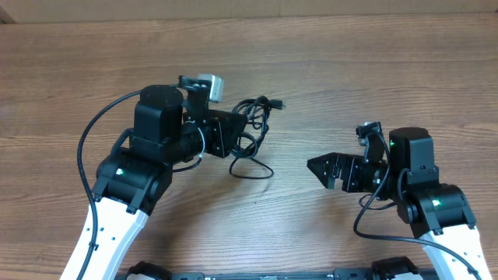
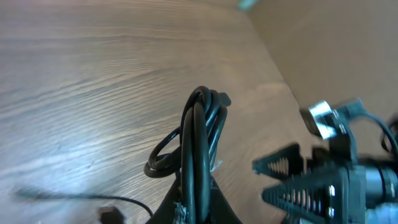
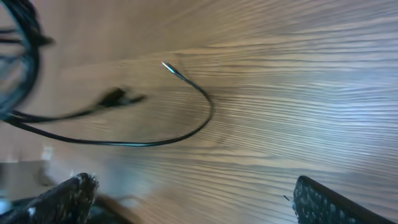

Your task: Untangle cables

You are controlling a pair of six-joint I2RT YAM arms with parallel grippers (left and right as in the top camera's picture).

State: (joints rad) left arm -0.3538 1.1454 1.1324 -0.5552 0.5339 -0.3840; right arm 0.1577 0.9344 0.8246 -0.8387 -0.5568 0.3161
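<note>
The cables (image 1: pixel 253 128) are a tangle of thin black cords held up above the wooden table, just right of my left gripper (image 1: pixel 233 134). One plug end (image 1: pixel 274 103) points to the back right and a loop (image 1: pixel 250 167) lies toward the front. My left gripper is shut on a bundle of cable strands (image 2: pixel 202 143), which rise folded from between its fingers (image 2: pixel 198 214). My right gripper (image 1: pixel 320 173) is open and empty, to the right of the tangle. In the right wrist view a thin cord (image 3: pixel 155 140) with a silvery tip (image 3: pixel 168 66) curves over the table, clear of the open fingers (image 3: pixel 193 199).
The wooden table (image 1: pixel 373 70) stretches all around. Thick black arm wires run along the left arm (image 1: pixel 85 148) and the right arm (image 1: pixel 366 218). The right gripper shows at the right in the left wrist view (image 2: pixel 311 180).
</note>
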